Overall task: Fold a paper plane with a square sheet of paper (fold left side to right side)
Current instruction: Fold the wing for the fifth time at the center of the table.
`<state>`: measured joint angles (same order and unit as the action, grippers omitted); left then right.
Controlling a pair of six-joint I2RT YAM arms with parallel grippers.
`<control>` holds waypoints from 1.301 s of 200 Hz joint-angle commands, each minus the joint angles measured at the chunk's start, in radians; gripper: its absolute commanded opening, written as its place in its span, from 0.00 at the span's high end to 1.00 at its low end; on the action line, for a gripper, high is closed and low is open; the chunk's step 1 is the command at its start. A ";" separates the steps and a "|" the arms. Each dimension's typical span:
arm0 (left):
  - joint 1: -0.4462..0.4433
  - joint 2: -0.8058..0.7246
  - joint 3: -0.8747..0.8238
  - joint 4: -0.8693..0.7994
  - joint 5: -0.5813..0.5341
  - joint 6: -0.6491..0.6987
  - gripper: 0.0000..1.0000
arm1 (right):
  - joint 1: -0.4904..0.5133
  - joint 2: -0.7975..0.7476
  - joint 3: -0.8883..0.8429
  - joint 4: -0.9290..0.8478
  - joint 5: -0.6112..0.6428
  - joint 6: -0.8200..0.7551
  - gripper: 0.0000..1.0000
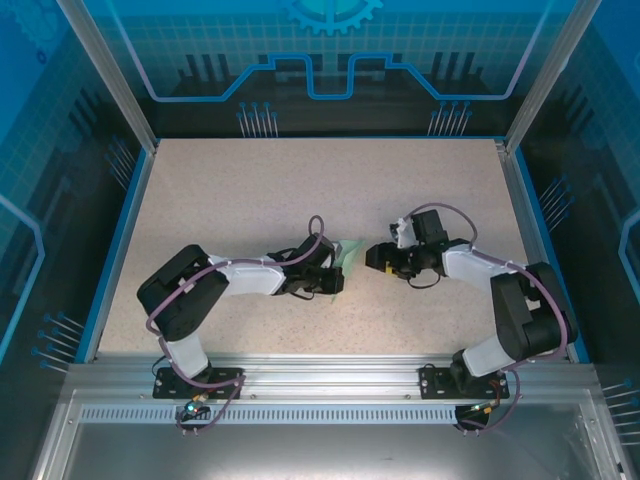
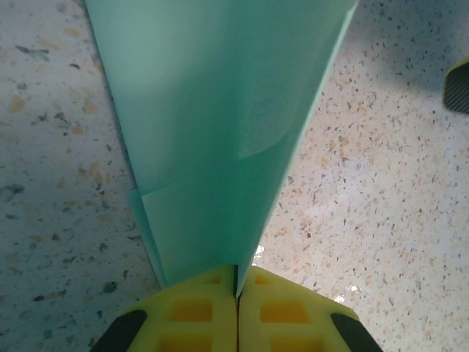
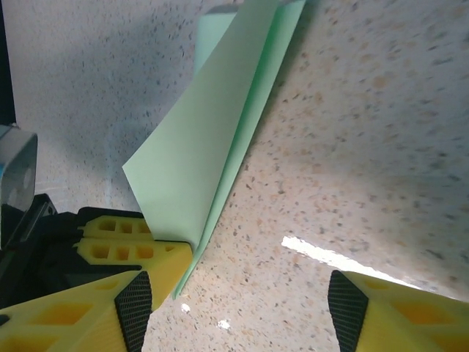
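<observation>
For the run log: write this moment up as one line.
left gripper: shut on folded paper | right gripper: open, holding nothing, pointed at the folded paper

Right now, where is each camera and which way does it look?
Top camera: above and behind the arms, looking down at the table; both arms show.
Left wrist camera: on that wrist, looking along the left pincer, shut on the folded green paper.
Right wrist camera: on that wrist, looking past the open right pincer at the table.
Both wrist cameras share that paper and the left pincer.
</observation>
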<state>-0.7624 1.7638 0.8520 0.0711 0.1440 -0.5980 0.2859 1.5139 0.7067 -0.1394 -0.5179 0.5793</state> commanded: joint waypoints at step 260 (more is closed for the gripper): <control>0.096 -0.004 -0.133 0.282 0.175 -0.164 0.82 | 0.156 0.397 0.265 0.023 0.087 0.129 0.53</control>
<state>-0.6781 1.7576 0.7303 0.3275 0.2848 -0.7517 0.4206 1.8465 0.9470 -0.0612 -0.4755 0.7166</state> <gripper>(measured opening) 0.161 0.474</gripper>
